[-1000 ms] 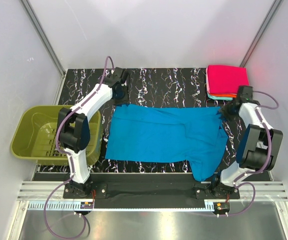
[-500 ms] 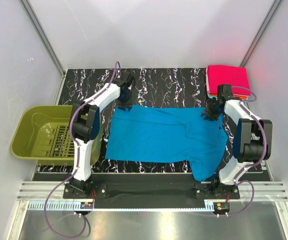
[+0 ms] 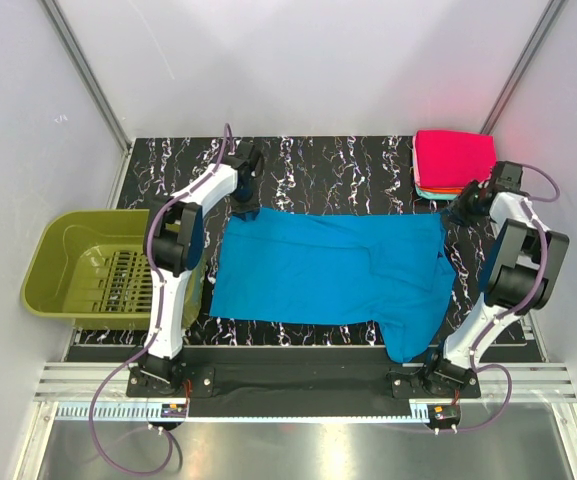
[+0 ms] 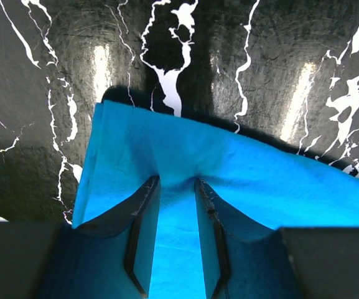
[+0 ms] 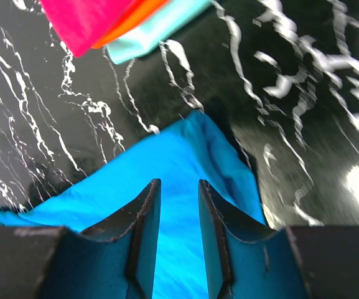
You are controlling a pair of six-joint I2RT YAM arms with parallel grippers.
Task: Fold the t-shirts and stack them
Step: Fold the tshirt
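Fold step just starting on the blue t-shirt (image 3: 328, 275), which is lying spread flat across the middle of the black marbled bench (image 3: 348, 160), one near-right part trailing toward the bench's near edge. Both arms are reaching to the shirt's far edge. The left gripper (image 4: 176, 182) is sitting on the far-left corner with its jaws apart, tips pressing into the cloth and a small pucker rising between them, not closed on it. The right gripper (image 5: 176, 184) is hovering at the far-right corner, jaws also apart, blue cloth showing in the gap and the corner's tip just ahead; whether its tips are touching the cloth is hard to tell. The stack of folded t-shirts (image 3: 455, 158) is waiting in the far-right corner of the bench, magenta on top, orange and pale teal edges peeking out beneath. The olive-green basket (image 3: 43, 265) is sitting off the left side, looking empty. Judging by this, three shirts are done and this one is the last. Next move likely calls for both jaws closing on their corners together, then lifting evenly and carrying the far edge toward the near edge without dragging the body. No brand, label or writing is showing anywhere.
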